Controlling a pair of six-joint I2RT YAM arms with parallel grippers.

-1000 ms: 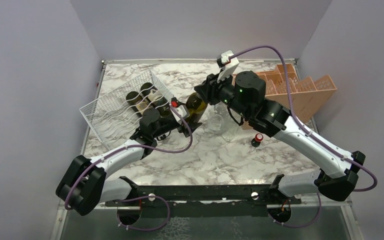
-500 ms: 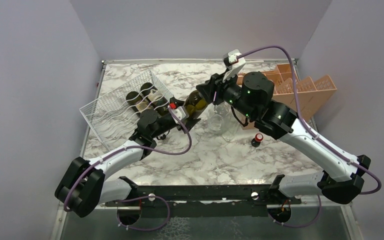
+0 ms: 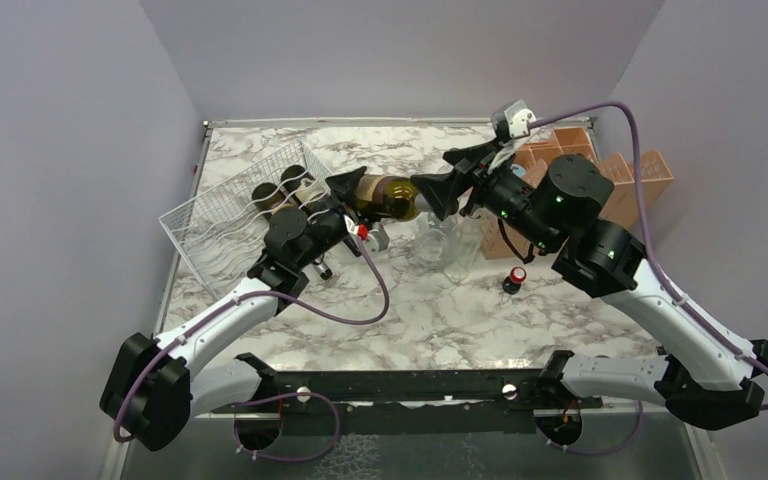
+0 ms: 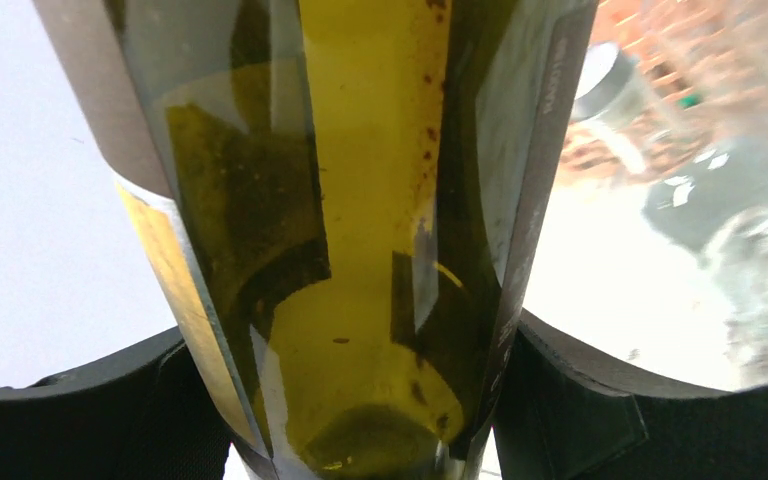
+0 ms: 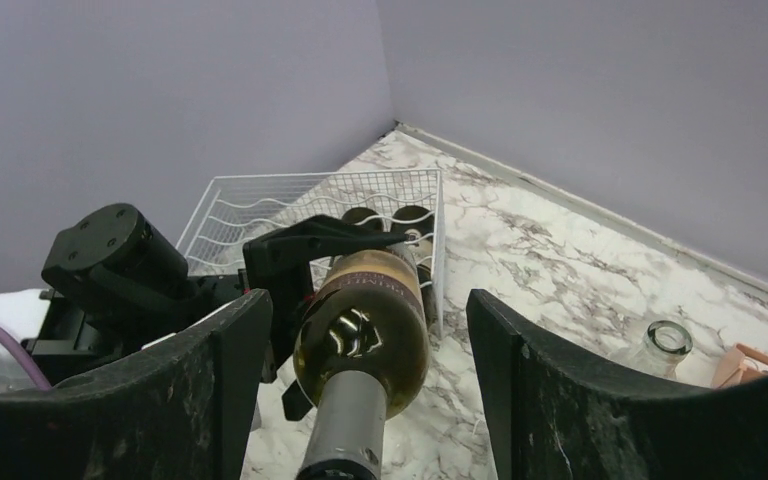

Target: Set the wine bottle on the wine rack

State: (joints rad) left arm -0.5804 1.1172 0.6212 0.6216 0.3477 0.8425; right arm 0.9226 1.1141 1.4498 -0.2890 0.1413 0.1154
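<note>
**L gripper clamped on green glass wine bottle; R gripper spread open at the neck end.**

We see the wine bottle held level above the white-grey marble tabletop, body pinched between the L fingers, neck pointing at the R gripper. The R fingers stand either side of the neck, w/o contact. The white thin-wire wine rack sits near the L gripper, on its left, w/ two dark bottles in its cradles; the held bottle is outside it. Clear glass jars stand below, btw. both grippers. The orange plastic crate is behind the R gripper.
</note>
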